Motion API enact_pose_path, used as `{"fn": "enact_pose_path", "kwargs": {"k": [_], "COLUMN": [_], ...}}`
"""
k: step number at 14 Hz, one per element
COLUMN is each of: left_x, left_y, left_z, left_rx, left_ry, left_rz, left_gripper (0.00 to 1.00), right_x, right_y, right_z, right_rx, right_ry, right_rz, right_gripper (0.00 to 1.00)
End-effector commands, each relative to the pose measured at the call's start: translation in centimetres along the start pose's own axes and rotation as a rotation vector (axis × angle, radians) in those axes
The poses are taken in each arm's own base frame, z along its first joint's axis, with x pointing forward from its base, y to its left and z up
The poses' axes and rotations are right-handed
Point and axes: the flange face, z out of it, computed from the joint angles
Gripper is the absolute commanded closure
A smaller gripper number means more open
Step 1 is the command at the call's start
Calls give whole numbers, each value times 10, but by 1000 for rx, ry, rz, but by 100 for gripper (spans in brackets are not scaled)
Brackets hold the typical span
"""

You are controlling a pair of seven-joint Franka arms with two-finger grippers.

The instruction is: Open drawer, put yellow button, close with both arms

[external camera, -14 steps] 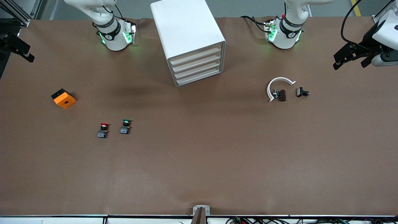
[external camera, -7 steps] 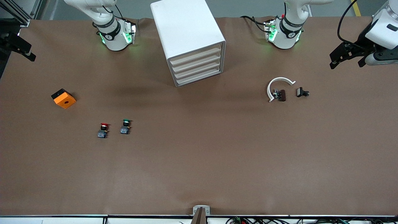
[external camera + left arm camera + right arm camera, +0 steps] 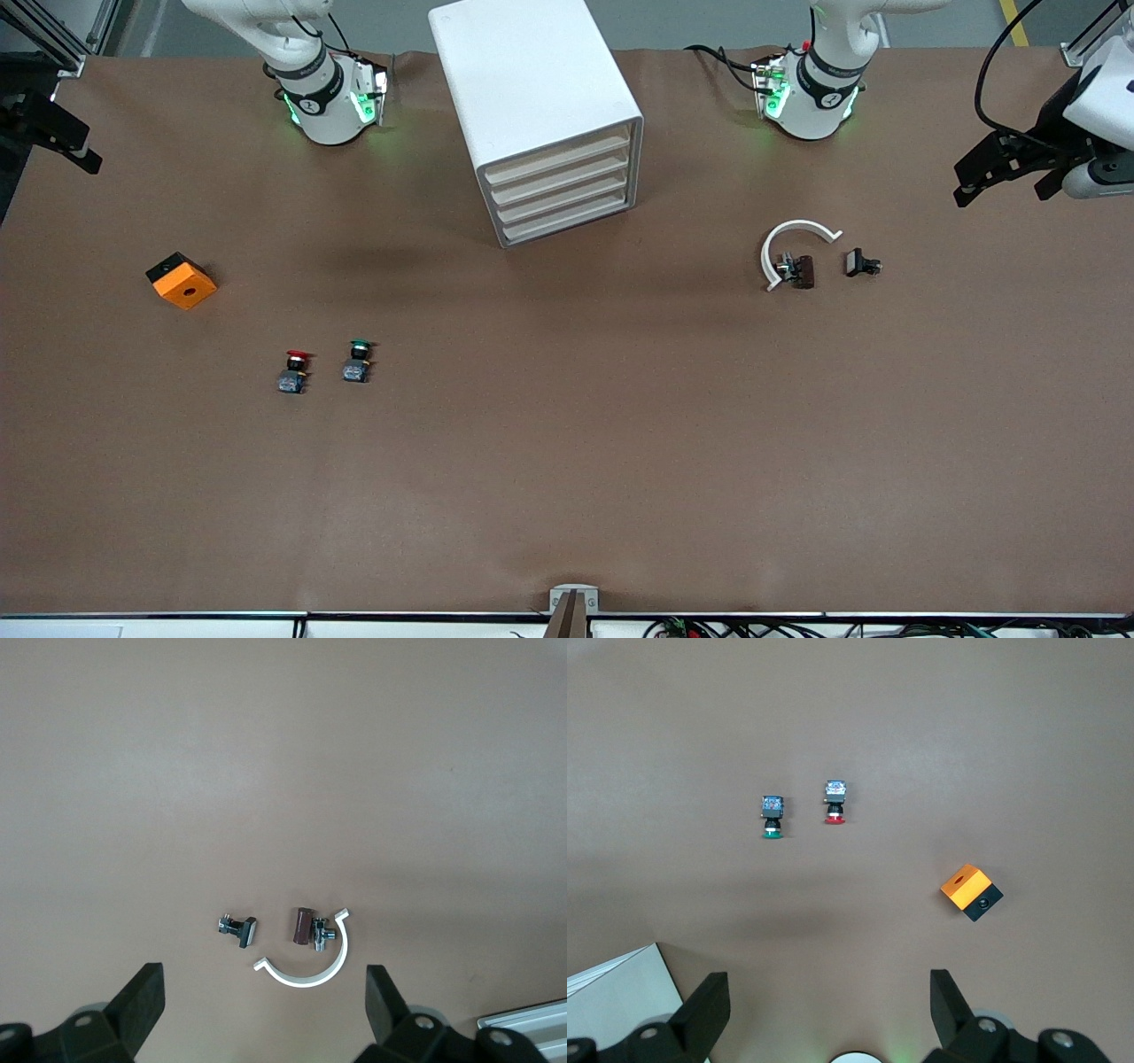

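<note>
The white cabinet (image 3: 532, 80) stands at the table's back middle, between the two arm bases. Its uppermost drawer (image 3: 556, 158) is shut, like the three below it. The yellow button lies toward the right arm's end. My left gripper (image 3: 1005, 177) hangs open and empty over the left arm's end of the table; in the left wrist view (image 3: 263, 992) its fingers are wide apart above bare table. My right gripper (image 3: 62, 142) hangs open and empty over the right arm's end of the table, also seen in the right wrist view (image 3: 826, 992).
A red-capped button (image 3: 295, 370) and a green-capped button (image 3: 357, 361) stand side by side toward the right arm's end. The yellow button (image 3: 182, 280) lies beside them. A white open ring (image 3: 793, 244) with a brown part (image 3: 803, 271) and a small black part (image 3: 861, 262) lie toward the left arm's end.
My left gripper swung a little toward the table's middle, then back out toward the table's end. The right gripper barely moved. Nothing on the table moved.
</note>
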Motion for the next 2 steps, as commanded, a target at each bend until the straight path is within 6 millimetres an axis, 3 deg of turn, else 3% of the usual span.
{"fn": "enact_pose_path", "kwargs": {"k": [1, 2], "left_x": [4, 5], "left_y": [-3, -4], "left_z": [-3, -2], "left_rx": [14, 15], "left_ry": [0, -3], "left_rz": [-7, -9], "left_gripper": [0, 0], "right_x": [-10, -10], "right_y": [3, 3], "right_z": [-3, -3], "right_rx": [13, 13], "right_ry": [9, 7], "right_rz": [-2, -4], "right_gripper": [0, 0]}}
